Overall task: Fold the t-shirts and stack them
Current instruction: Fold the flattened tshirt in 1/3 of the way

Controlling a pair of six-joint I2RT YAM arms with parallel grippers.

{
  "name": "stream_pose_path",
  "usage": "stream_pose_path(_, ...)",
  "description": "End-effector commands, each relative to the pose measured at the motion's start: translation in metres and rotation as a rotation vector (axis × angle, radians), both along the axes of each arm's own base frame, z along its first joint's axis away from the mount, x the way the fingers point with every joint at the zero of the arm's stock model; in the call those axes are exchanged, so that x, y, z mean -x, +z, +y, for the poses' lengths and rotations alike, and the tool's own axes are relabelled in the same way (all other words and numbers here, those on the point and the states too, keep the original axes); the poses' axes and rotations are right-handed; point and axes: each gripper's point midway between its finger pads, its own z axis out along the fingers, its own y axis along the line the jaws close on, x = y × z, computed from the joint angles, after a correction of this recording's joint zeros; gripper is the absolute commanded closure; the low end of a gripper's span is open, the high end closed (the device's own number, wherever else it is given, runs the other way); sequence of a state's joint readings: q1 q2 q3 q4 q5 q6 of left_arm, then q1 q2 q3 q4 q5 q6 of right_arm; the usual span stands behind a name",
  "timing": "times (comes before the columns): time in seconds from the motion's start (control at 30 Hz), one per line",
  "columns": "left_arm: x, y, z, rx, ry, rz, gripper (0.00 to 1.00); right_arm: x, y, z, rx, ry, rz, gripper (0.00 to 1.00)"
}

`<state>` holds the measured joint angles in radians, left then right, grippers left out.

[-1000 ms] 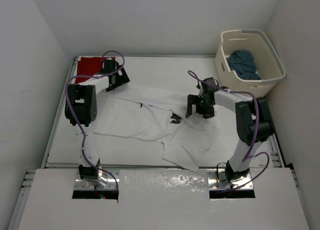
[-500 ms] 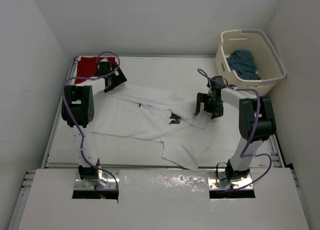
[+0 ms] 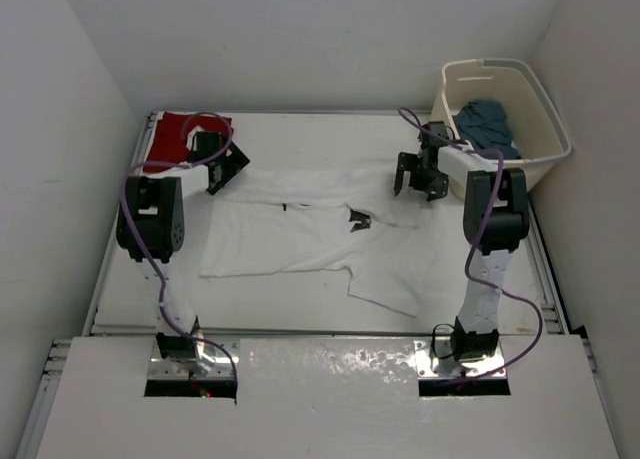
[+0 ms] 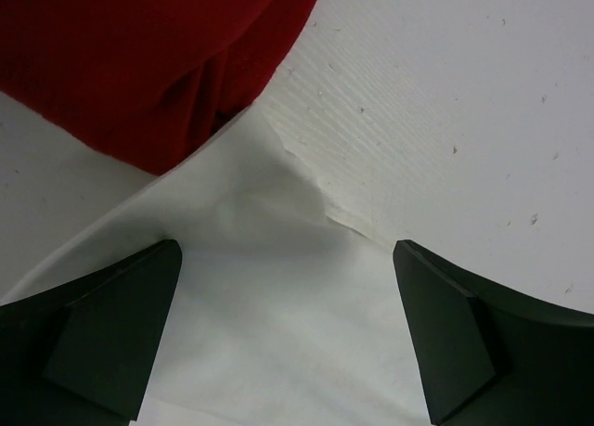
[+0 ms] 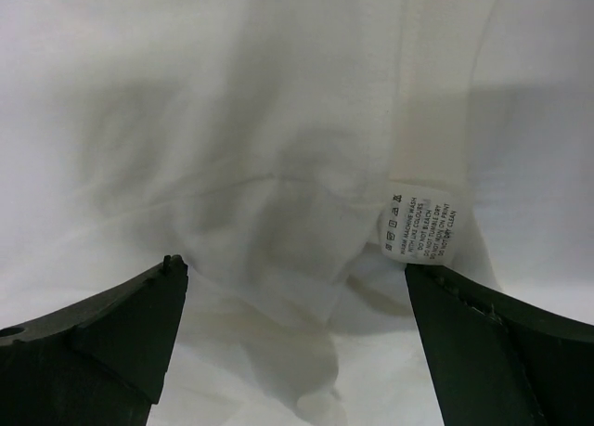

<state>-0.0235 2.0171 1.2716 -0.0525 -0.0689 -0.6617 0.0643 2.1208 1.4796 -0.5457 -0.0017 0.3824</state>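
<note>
Across the tabletop (image 3: 300,139) the white shirt (image 3: 300,241) is spread; the red shirt (image 3: 175,134) is seen at 10 o'clock, the blue shirt (image 3: 487,124) in the basket (image 3: 545,114) at 2 o'clock. Both the left gripper (image 3: 228,171) and the right gripper (image 3: 415,191) are spread wide, nothing held.

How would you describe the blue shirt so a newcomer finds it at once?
At the far right corner of the table stands a cream laundry basket. The teal-blue t-shirt lies crumpled inside it. It is the only shirt in the basket: the white t-shirt is spread over the table's middle, the red t-shirt sits at the far left corner.
</note>
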Motion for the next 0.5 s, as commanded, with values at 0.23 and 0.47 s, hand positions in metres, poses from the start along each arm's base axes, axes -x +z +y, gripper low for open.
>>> stream_pose_path(0.23, 0.018, 0.016, -0.034, 0.085, 0.091, 0.026, 0.0, -0.053, 0.032, 0.006, 0.012, 0.109, -0.177, 0.01)
stream_pose_path(0.47, 0.017, 0.124, -0.028, -0.018, 0.099, -0.145, 0.0, -0.047, 0.129, 0.026, 0.097, 0.245, -0.337, 0.01)
